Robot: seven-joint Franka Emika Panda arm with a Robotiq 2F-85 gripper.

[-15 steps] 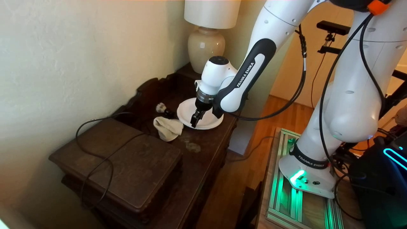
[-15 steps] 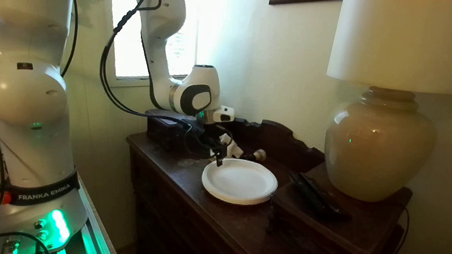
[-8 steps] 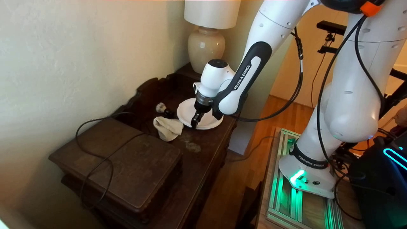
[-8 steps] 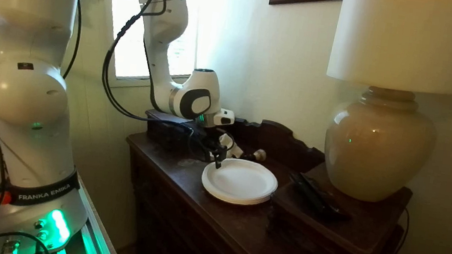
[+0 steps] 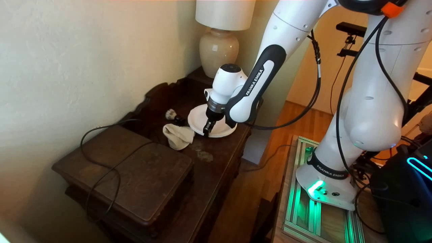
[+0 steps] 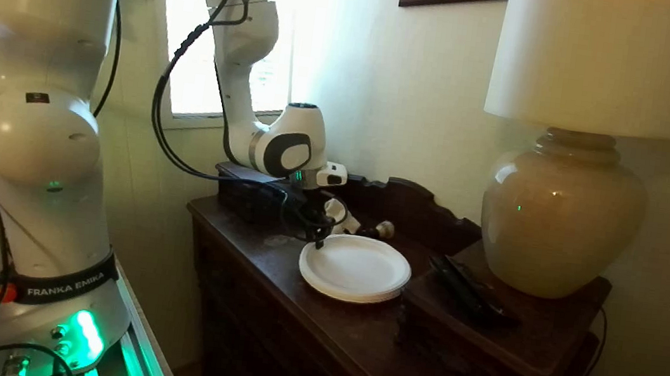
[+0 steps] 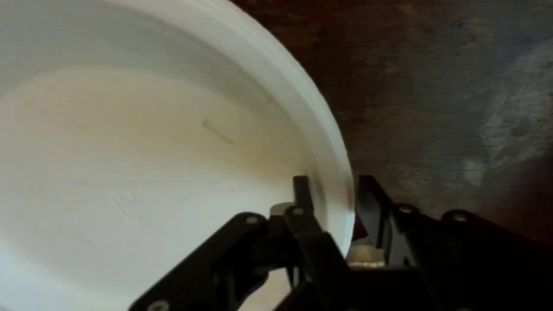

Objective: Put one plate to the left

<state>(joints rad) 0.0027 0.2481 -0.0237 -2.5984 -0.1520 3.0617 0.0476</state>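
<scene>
A white round plate (image 5: 223, 127) lies flat on the dark dresser. It also shows in an exterior view (image 6: 357, 267), where a second edge beneath it looks like another plate stacked under it. My gripper (image 5: 207, 132) is at the plate's rim, on the side near the cloth; it shows there too in an exterior view (image 6: 320, 243). In the wrist view, the gripper (image 7: 333, 185) is partly open and straddles the rim of the plate (image 7: 151, 164). One finger is over the plate's inside, the other just outside with a narrow gap. Whether the outer finger reaches below the rim is unclear.
A cream cloth (image 5: 179, 136) lies beside the plate, with a shaving brush (image 5: 171, 114) behind it. A wooden box (image 5: 125, 172) with a cable stands at the dresser's end. A lamp (image 6: 561, 222) and a black object (image 6: 469, 294) sit on the raised opposite end.
My arm has come down slightly toward the rim, mostly in the first half second. The fingertip has shifted a little since. The plate has not moved.
</scene>
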